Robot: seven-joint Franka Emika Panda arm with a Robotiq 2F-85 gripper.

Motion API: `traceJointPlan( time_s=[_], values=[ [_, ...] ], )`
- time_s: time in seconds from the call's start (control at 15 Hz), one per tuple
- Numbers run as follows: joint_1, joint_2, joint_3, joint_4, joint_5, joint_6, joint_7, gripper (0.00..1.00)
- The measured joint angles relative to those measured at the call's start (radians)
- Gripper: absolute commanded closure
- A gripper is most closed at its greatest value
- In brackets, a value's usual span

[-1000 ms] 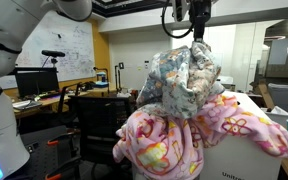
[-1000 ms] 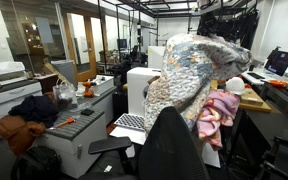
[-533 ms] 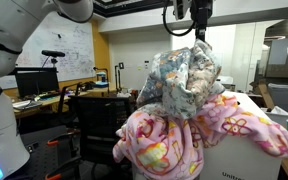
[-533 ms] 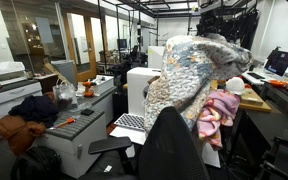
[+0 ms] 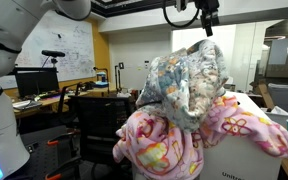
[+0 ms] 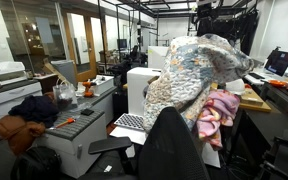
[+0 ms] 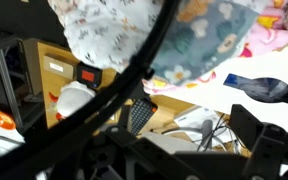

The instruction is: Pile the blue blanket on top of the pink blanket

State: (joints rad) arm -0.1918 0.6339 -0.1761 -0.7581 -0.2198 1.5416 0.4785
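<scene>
Blue blanket (image 5: 189,82) heaped on pink blanket (image 5: 164,145); arm (image 5: 74,8) poised above, jaws wide, empty

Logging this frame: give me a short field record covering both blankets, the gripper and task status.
blue blanket: heaped in a tall mound on the pink blanket, seen in both exterior views
pink blanket: underneath, draped over a white box, edges hanging down
gripper: just above the mound, apart from it, holding nothing; jaws look open
task status: blue appears piled on pink
</scene>
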Motion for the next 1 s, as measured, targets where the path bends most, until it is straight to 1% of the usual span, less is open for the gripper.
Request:
traceJointPlan(
  time_s=[0.13,0.33,0.73,1.0],
  values=[
    [0.007,-0.024,0.012,-0.009,-0.002,0.062,-0.056,0.00],
    [0.008,-0.083,0.056,-0.063,0.017,0.115,-0.170,0.00],
    [0.008,-0.264,0.166,-0.311,0.118,0.128,-0.372,0.00],
    [0.006,-0.378,0.209,-0.506,0.191,0.113,-0.517,0.00]
  ],
)
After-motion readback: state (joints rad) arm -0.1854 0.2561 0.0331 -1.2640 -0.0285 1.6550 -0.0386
